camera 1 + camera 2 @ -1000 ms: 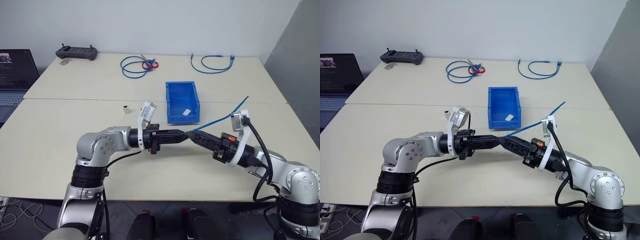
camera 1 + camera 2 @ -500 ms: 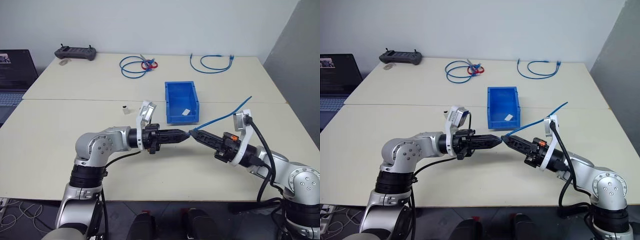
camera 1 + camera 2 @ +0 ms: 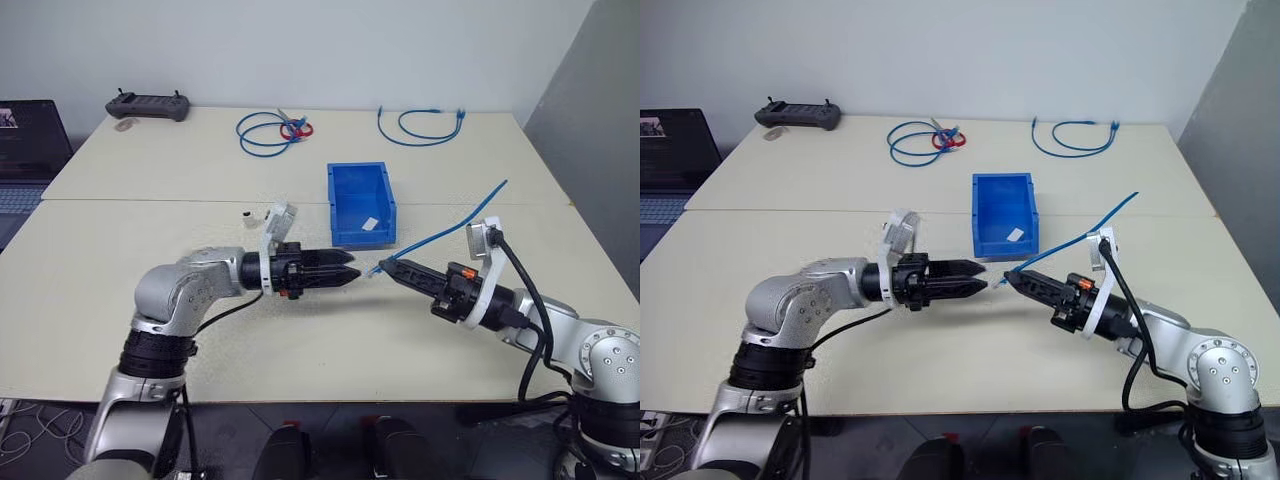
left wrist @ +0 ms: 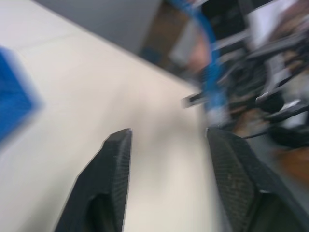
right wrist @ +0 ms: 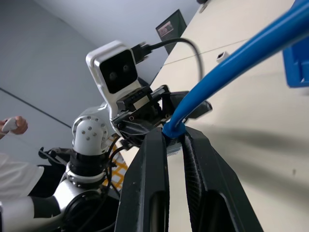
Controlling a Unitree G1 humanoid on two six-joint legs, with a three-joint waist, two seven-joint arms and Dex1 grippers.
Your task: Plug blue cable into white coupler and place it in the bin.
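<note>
Holding the thin light-blue network cable (image 3: pixel 440 235) near its plug end, your right end effector (image 3: pixel 384 267) has its two black fingers pinched narrow on it, right of centre in the head views; the cable runs from those tips up and right to a free end in the air at mid-right of the frame. Right wrist view confirms it: cable (image 5: pixel 231 63) clamped between the two fingers (image 5: pixel 153 169), something small and pale at the pinch point, too small to tell if it is the white coupler. Your left end effector (image 3: pixel 352 277) sits just left of centre, pointing right at the other one, black fingers spread wide with nothing between them; tips near the right end effector's tips but apart. Left wrist view shows the same wide gap between its fingers (image 4: pixel 116 164), bare cream worktop (image 4: pixel 159 145) behind, blurred cable beyond. The small bright-blue open-top plastic bin (image 3: pixel 361 203) stands on the cream worktop (image 3: pixel 90 270) just above centre of the frame, behind both end effectors, a small white piece (image 3: pixel 372 224) lying inside it. A tiny white block (image 3: pixel 250 215) sits on the worktop left of the bin. Coiled blue cable with a red loop (image 3: pixel 266 131) upper centre-left, another looped blue cable (image 3: pixel 420 122) upper centre-right, black controller (image 3: pixel 147 104) upper left, laptop (image 3: pixel 25 150) at the left edge.
</note>
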